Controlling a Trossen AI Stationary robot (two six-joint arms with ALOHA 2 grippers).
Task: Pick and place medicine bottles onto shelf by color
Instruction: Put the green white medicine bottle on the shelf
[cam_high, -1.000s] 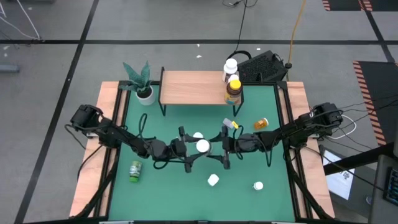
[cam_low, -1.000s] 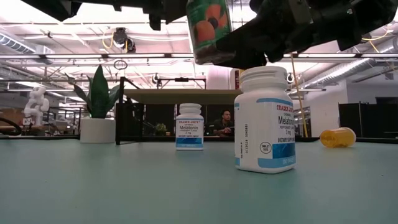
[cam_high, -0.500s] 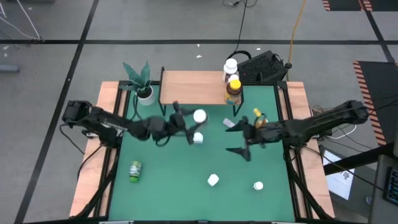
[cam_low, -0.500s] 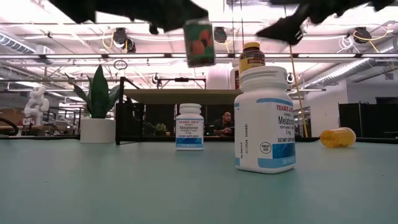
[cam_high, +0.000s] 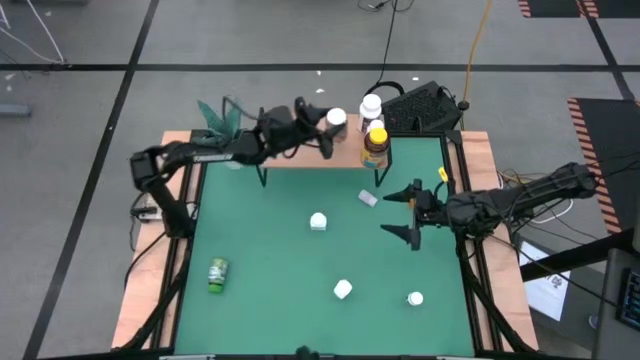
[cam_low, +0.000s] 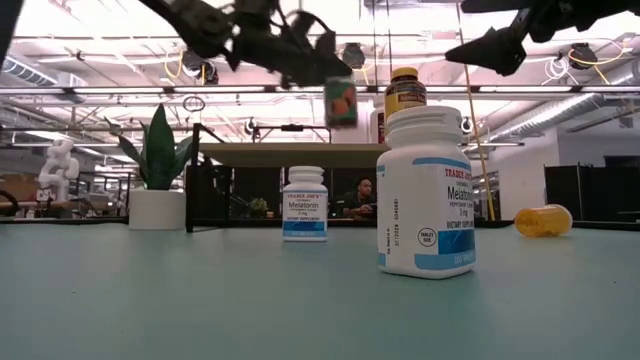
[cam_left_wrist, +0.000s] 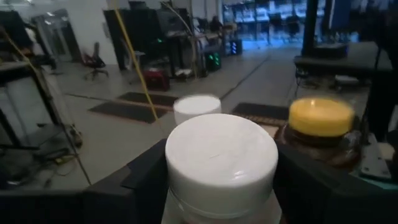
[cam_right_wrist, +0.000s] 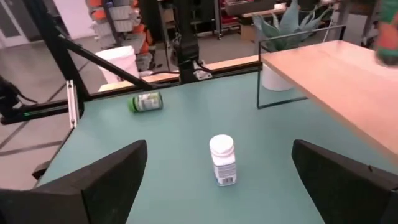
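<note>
Now left pincer (cam_high: 327, 128) has carried a white-capped bottle (cam_high: 336, 118) over the shelf (cam_high: 300, 145), clamped; right pincer (cam_high: 412, 215) gapes empty above the desk (cam_high: 270, 260), amber bottle (cam_high: 375, 146) beside.

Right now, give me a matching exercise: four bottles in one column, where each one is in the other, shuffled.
Bottles:
1. Amber bottle
2. Green bottle
3. Orange bottle
4. White-capped bottle with a fruit label

Places:
A. Lying on the mat near the left rail
B. Held in the left gripper's fingers over the shelf
C. Standing on the shelf's right end
D. Lying on the mat at the right, under the open right gripper

Pairs: 1-C, 2-A, 3-D, 4-B
</note>
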